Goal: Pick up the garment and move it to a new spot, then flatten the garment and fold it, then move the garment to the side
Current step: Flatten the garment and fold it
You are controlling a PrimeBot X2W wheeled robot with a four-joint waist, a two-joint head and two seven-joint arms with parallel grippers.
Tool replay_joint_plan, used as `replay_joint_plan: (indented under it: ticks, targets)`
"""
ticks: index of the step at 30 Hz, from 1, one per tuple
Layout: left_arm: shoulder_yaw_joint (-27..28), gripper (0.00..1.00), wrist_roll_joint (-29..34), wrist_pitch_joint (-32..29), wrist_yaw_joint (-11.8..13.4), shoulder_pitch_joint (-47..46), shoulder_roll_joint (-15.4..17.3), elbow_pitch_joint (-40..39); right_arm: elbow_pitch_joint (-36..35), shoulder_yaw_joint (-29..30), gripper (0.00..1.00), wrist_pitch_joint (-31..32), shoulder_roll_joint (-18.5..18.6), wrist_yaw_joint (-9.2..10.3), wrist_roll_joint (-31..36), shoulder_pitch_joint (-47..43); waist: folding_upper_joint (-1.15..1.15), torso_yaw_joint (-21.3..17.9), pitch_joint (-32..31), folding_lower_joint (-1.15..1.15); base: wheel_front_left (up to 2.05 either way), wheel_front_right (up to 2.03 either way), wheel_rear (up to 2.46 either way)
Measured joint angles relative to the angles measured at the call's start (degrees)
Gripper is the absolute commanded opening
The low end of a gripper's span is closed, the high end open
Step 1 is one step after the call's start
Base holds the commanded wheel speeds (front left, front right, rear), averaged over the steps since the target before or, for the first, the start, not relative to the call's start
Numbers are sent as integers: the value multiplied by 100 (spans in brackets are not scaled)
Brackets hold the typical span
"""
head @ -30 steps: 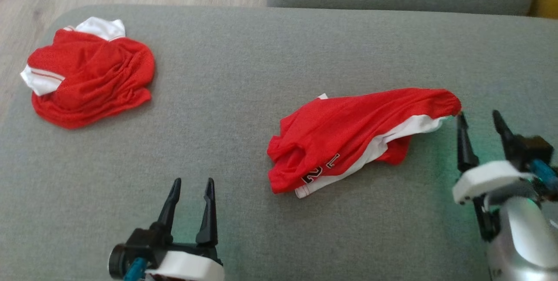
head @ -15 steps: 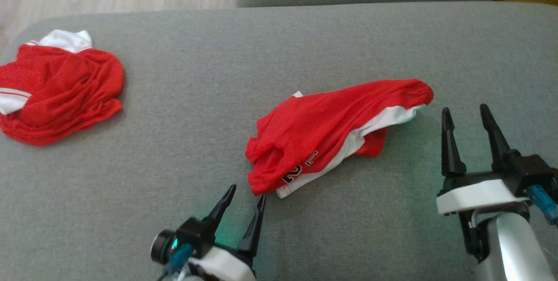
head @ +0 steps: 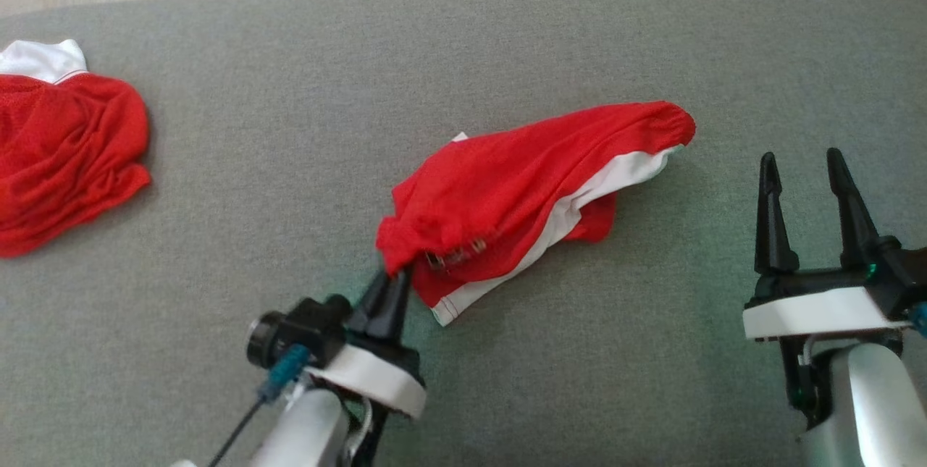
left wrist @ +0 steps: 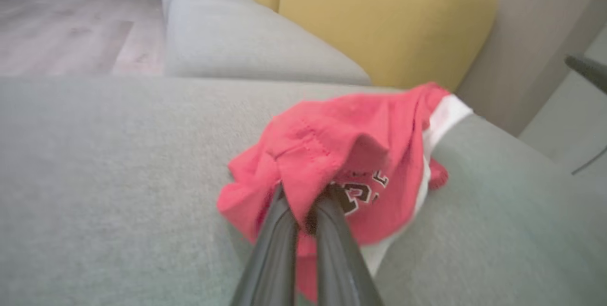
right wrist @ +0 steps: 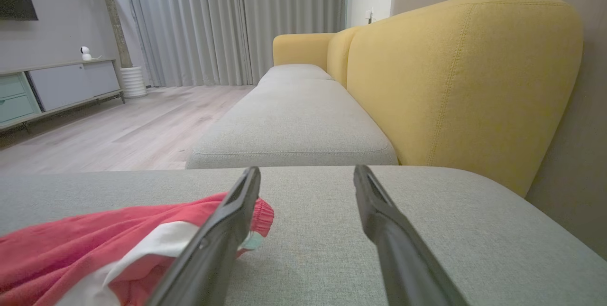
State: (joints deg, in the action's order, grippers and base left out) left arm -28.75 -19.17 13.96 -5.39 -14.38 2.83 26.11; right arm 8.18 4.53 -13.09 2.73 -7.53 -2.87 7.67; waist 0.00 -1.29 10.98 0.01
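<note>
Obs: garment (head: 536, 192), red shorts with a white side stripe, lies crumpled on the grey seat cushion (head: 507, 32), a little right of centre. It runs from near-left to far-right.

Left gripper (head: 393, 277): fingers pressed together on the bunched near-left end of the garment. The left wrist view shows a red fold squeezed between the two tips, with the printed number just behind it. That end is pulled into a small peak, and the rest lies on the cushion.

Right gripper (head: 802, 163): fingers spread wide and holding nothing. It sits to the right of the elastic end, near it but apart.

A second red garment (head: 65, 156) lies at the far left edge, well apart.

Step, as judged: the pick-up grip is made and the lift is not yet under way.

Risks:
- The pinch looks shallow and takes only a fold at the edge. The mesh looks slick, so cloth weight on lifting could pull it out of the tips.
- A one-ended lift would leave the garment hanging in a rope and make flattening harder.
- I cannot tell whether one layer or both are caught. If only one, the shorts may open and twist.
- A low carry would drag the free end across the cushion and bunch it further.
- Moving left risks landing it near the other garment.
</note>
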Motion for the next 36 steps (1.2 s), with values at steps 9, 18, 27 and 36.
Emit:
replay_joint_plan:
  ticks: [9, 18, 27, 36]
  targets:
    - [820, 0, -109, 51, 154, -403, 209, -441, -7, -46, 100, -1, -3, 0, -19, -7, 0, -105, 136, 0, 0, 0, 0]
    - [1044, 0, -154, 49, 127, -1577, 367, 712, -14, -63, 100, -9, -4, 0, -73, 35, 0, -416, 598, 0, 0, 0, 0]
    - [1081, 100, -152, 49, 74, -1950, 315, 1281, 30, -99, 100, -73, -4, 0, -127, 178, 0, -505, 797, 0, 0, 0, 0]
    - [1235, 100, -83, 52, 27, -1614, 220, 826, 156, -96, 100, -110, -4, 0, -123, 210, 0, -226, 488, -1, 0, 0, 0]
